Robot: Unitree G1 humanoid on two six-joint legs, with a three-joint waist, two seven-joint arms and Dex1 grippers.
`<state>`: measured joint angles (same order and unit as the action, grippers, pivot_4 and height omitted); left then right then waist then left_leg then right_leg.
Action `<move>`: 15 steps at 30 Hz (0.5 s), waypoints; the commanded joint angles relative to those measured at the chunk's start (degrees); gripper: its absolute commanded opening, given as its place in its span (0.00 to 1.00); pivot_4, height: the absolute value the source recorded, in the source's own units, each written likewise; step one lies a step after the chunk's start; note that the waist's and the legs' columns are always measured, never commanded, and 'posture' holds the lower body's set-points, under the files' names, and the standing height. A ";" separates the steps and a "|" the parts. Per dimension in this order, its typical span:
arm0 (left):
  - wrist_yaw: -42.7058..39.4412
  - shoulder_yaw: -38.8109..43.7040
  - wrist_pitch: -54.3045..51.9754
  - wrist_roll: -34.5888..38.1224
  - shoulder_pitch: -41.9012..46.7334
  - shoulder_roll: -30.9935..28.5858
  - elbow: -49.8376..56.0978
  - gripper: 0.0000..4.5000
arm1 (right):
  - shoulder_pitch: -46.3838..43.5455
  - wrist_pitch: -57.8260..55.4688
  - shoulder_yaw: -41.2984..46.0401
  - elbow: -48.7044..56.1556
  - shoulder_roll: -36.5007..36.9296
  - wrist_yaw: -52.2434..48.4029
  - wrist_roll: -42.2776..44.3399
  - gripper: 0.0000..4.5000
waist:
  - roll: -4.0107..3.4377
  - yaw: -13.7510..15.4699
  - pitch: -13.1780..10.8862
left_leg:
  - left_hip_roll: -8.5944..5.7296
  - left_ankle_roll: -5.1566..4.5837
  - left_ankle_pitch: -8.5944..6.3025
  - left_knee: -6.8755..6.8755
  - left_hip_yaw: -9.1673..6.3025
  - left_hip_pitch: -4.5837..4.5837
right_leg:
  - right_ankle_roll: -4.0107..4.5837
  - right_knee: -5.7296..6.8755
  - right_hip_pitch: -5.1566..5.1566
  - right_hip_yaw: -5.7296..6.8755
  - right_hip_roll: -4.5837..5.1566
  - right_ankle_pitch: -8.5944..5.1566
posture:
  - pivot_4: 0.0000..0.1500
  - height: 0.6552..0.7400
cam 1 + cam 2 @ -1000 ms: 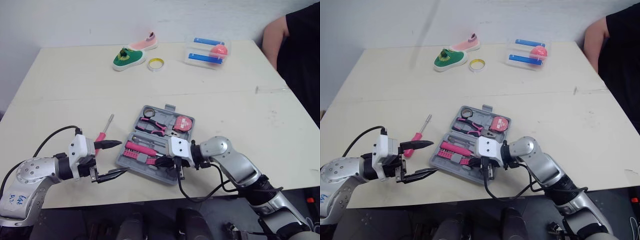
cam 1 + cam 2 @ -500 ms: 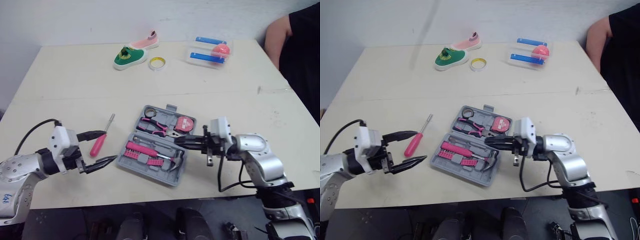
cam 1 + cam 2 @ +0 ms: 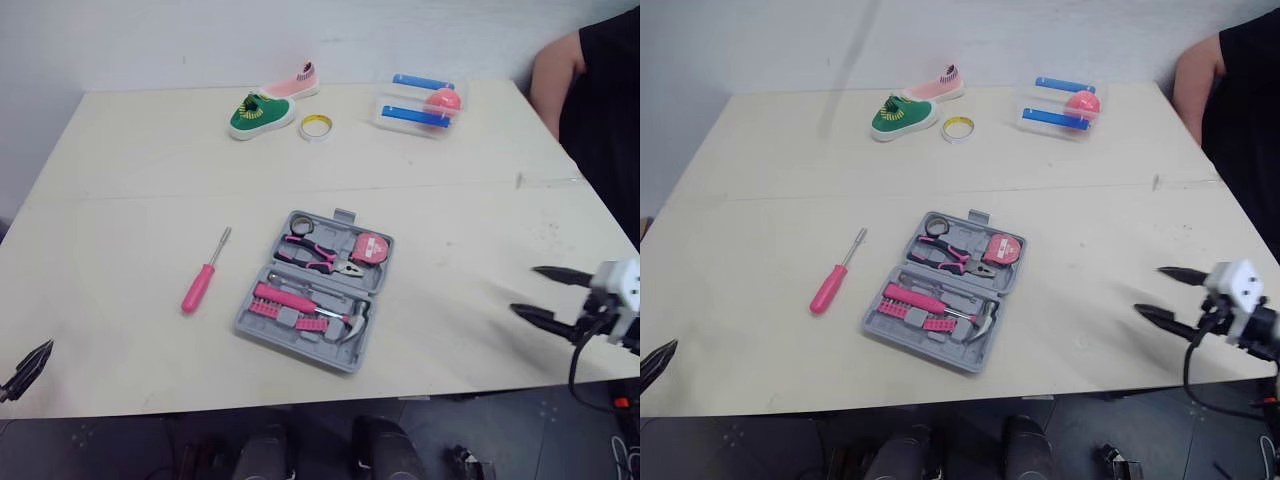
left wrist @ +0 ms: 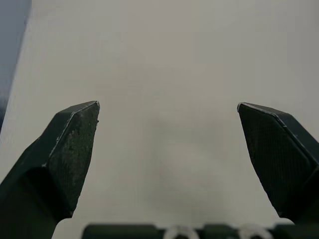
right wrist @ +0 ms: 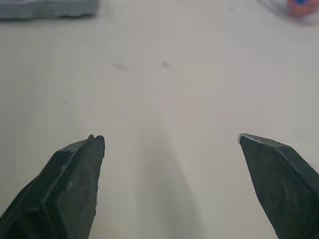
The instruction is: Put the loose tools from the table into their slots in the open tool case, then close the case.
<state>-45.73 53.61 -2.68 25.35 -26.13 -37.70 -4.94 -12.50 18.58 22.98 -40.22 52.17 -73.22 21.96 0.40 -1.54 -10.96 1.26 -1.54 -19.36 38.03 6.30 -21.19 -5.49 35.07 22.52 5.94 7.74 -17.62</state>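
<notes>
Head view: The tool case (image 3: 314, 290) lies open and flat near the middle of the table (image 3: 150, 180), toward the front edge. Pink-handled pliers (image 3: 316, 255), a tape measure (image 3: 367, 247) and a hammer (image 3: 346, 320) sit in its slots. The pink-handled screwdriver (image 3: 204, 273) lies loose on the table to the case's left, near it but not touching. The left gripper (image 3: 28, 362) shows as a dark tip at the front-left table edge, well apart from the screwdriver. The right gripper (image 3: 546, 293) hangs over the front-right of the table, fingers spread, holding nothing, well apart from the case. At the far side stand a green shoe (image 3: 258, 113), a pink shoe (image 3: 290, 84), a roll of tape (image 3: 314, 126) and a clear box (image 3: 415, 103). A person (image 3: 592, 95) sits at the far right.

Left wrist view: The left gripper's fingers stand wide apart over bare table, empty.

Right wrist view: The right gripper's fingers are spread, empty, over bare table; a grey edge of the case shows beyond them.
</notes>
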 commanded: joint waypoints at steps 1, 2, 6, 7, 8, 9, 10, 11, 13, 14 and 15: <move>1.24 2.03 -0.03 1.39 -0.80 -0.35 2.58 1.00 | -0.12 4.96 1.64 -2.20 1.02 1.26 -0.79 0.99 | -0.03 -0.03 -0.01 | 0.03 0.00 -0.02 -0.01 0.00 0.00 | 0.02 0.00 0.00 0.00 0.00 0.00 | 1.00 1.00; 1.41 1.84 -0.34 1.71 -0.73 -0.38 3.06 1.00 | -0.39 5.37 1.49 -2.52 0.97 1.52 -0.87 0.99 | -0.09 -0.05 -0.05 | 0.05 0.02 -0.01 -0.01 -0.01 0.00 | 0.04 0.00 0.01 0.00 0.00 0.00 | 1.00 1.00; 2.49 -0.66 -3.37 3.04 1.55 -1.07 6.96 1.00 | -0.84 4.48 0.51 0.75 -0.83 1.84 0.32 0.99 | -0.17 -0.07 -0.09 | 0.06 0.38 0.17 -0.02 0.01 -0.01 | 0.05 0.01 0.02 -0.01 -0.01 0.00 | 1.00 1.00; 2.76 -1.60 -4.74 3.71 2.69 -1.49 8.34 1.00 | -0.72 3.35 -0.14 3.21 -1.68 1.57 0.98 0.99 | -0.17 -0.08 -0.09 | 0.07 0.38 0.17 -0.02 0.00 -0.02 | 0.05 0.01 0.02 0.00 -0.02 0.00 | 1.00 1.00; 2.82 -2.81 -5.92 4.12 3.91 -2.08 9.60 1.00 | -0.75 2.42 -0.92 5.99 -2.61 1.58 1.40 0.99 | -0.17 -0.06 -0.09 | 0.08 0.38 0.17 -0.03 0.01 -0.02 | 0.05 0.01 0.02 0.00 -0.03 0.00 | 1.00 1.00; 2.84 -3.77 -7.18 4.64 5.14 -2.72 10.57 1.00 | -0.92 0.63 -1.19 9.21 -3.83 2.21 2.66 0.99 | -0.17 -0.06 -0.09 | 0.08 0.37 0.19 -0.02 0.01 -0.03 | 0.05 0.02 0.01 0.01 -0.03 0.00 | 1.00 1.00; 2.80 -4.60 -8.61 5.10 6.19 -3.52 11.38 1.00 | -1.03 -2.13 -1.24 12.74 -5.04 3.45 4.17 0.99 | -0.17 -0.05 -0.09 | 0.08 0.35 0.22 -0.02 0.00 -0.02 | 0.04 0.05 0.00 0.01 -0.03 0.00 | 1.00 1.00; 2.76 -5.43 -9.41 4.94 7.32 -4.47 11.66 1.00 | -0.98 -3.57 -1.70 15.64 -5.80 4.60 4.27 0.99 | -0.17 -0.05 -0.09 | 0.08 0.36 0.23 -0.01 0.00 -0.02 | 0.04 0.07 0.00 0.01 -0.04 0.01 | 1.00 1.00; 3.48 -7.09 -11.61 5.24 10.77 -6.30 11.90 1.00 | -0.54 -6.48 -3.36 21.78 -6.81 5.32 4.52 0.99 | -0.23 -0.04 -0.13 | 0.07 0.35 0.28 0.00 0.00 -0.02 | 0.04 0.14 0.02 0.01 -0.04 0.01 | 1.00 1.00; 3.43 -8.41 -12.50 5.03 12.35 -7.30 12.29 1.00 | -1.03 -7.26 -3.86 24.21 -7.72 6.38 4.63 0.99 | -0.24 -0.04 -0.13 | 0.07 0.31 0.30 -0.01 0.01 -0.03 | 0.04 0.15 0.03 0.00 -0.05 0.01 | 1.00 1.00; 3.36 -9.74 -13.56 5.00 13.82 -8.08 12.83 1.00 | -1.29 -9.27 -4.29 26.40 -8.38 7.07 5.51 0.99 | -0.24 -0.02 -0.13 | 0.07 0.21 0.35 -0.01 0.01 -0.04 | 0.04 0.16 0.04 0.01 -0.05 0.01 | 1.00 1.00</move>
<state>-42.74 44.58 -14.96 29.34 -13.05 -44.72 6.30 -13.15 11.34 18.23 -18.18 43.88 -67.50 25.05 0.16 -1.56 -11.09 1.32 -1.36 -18.99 38.01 6.31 -21.22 -5.45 35.22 22.56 5.98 7.68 -17.61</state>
